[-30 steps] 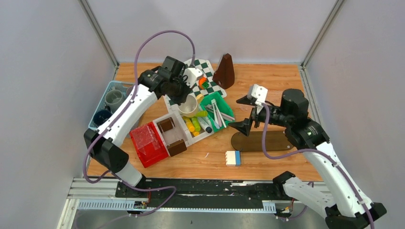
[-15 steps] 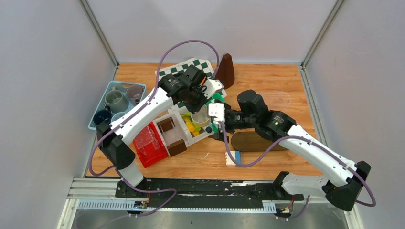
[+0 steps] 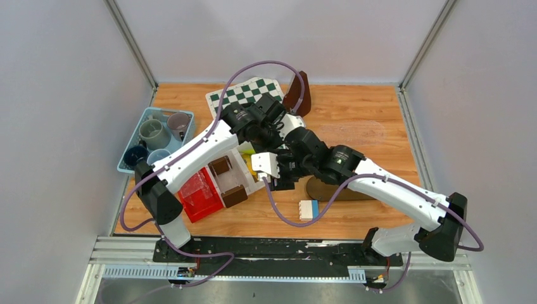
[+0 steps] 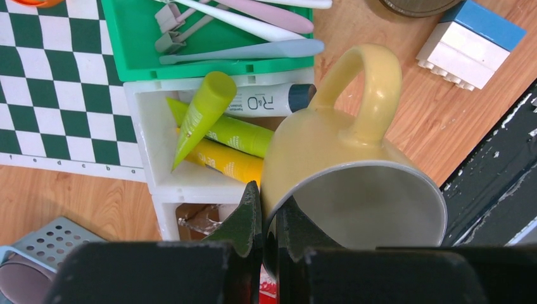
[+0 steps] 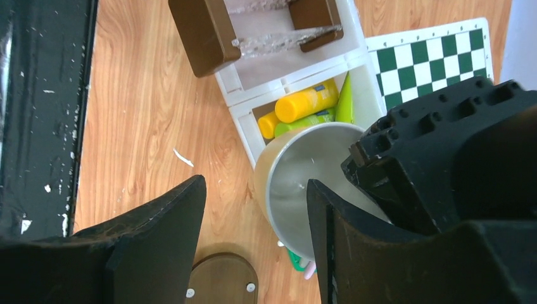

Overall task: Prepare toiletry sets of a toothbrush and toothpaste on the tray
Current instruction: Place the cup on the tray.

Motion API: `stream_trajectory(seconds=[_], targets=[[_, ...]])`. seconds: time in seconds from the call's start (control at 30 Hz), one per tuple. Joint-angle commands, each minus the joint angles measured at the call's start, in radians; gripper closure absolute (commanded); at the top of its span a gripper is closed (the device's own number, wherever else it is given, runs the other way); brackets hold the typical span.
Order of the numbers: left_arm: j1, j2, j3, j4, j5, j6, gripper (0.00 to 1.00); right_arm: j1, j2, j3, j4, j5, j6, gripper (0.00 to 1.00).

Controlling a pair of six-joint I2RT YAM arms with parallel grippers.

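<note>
Pale yellow ceramic, pinched at the rim: mug [image 4: 329, 145] clamped by the left gripper [image 4: 269, 212], one finger inside the wall and one outside, shut tight on it. Held off the desk [image 4: 411, 114] and tipped, mouth turned back toward that gripper's wrist, handle pointing away from it; likely gripped at the rim to leave mouth and handle free for loading and for setting down. Just beyond the fingertips and under the mug, a white divided box [image 4: 149, 120] with a green tube [image 4: 206, 111], a yellow tube [image 4: 228, 166] and a white tube [image 4: 266, 100] in one compartment; farther out, touching that box, a green bin [image 4: 133, 31] of slim toothbrushes [image 4: 253, 49]. Right gripper [image 5: 253, 190] spread apart, gripping nothing, aimed down with the mug's mouth just past one finger and the tube compartment straight ahead; closing on the mug's rim, probably to take it over from the left gripper. Dark oval tray [image 5: 218, 278] close beneath that gripper, toward its wrist, with nothing on the small part in view. Tight quarters: both wrists crowded over the same box, box walls and bin edge right under the mug, so little slack sideways. Open wood beside the finger farther from the mug, out to the black rail [image 5: 38, 126] at the desk's near edge.
</note>
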Motion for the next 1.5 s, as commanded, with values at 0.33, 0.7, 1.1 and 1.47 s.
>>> stream_trajectory(seconds=[0.33, 0.7, 1.1, 1.47], targets=[[-0.055, 0.001, 0.073, -0.014, 0.007, 0.051, 1.0, 0.025, 0.071, 0.0, -0.024, 0.133, -0.052, 0.5], [-0.066, 0.014, 0.098, -0.033, 0.032, 0.093, 1.0, 0.04, 0.066, -0.034, -0.026, 0.141, -0.054, 0.81], [-0.066, -0.054, 0.102, 0.028, -0.053, 0.126, 0.56, 0.04, 0.029, -0.03, -0.044, 0.166, -0.022, 1.0], [-0.047, -0.209, 0.063, 0.223, -0.295, 0.099, 0.03, -0.019, -0.015, -0.044, -0.047, 0.208, 0.016, 1.0]])
